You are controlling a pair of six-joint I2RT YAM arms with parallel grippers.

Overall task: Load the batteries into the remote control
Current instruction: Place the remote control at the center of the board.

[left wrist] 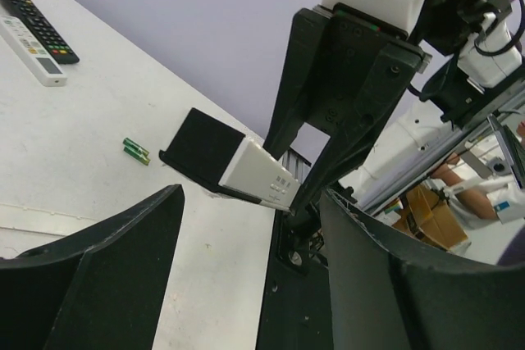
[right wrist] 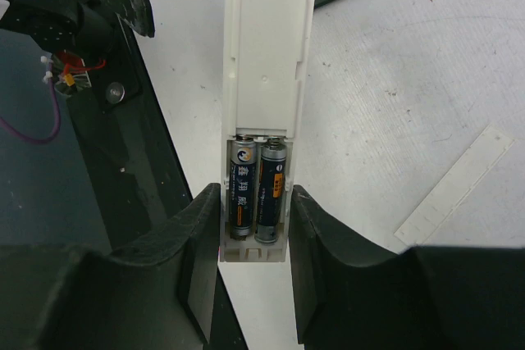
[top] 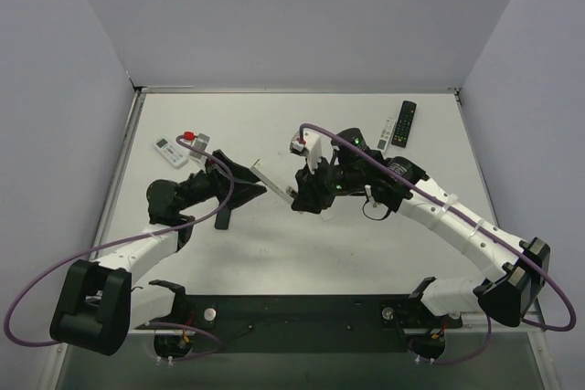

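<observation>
Right gripper (right wrist: pixel 254 206) is clamped on the white remote (right wrist: pixel 267 38) at its open bay, two batteries (right wrist: pixel 256 190) seated side by side inside. The remote's long axis runs slantwise across the front of the left gripper (left wrist: pixel 253 196), spread wide, empty, facing the remote at an angle.

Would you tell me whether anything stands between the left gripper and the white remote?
Nothing visible does. The left gripper stands open with the white remote directly ahead, clear air between them; the right gripper clamps its battery end.

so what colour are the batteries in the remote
Batteries: dark with orange markings, best in the right wrist view.
</observation>
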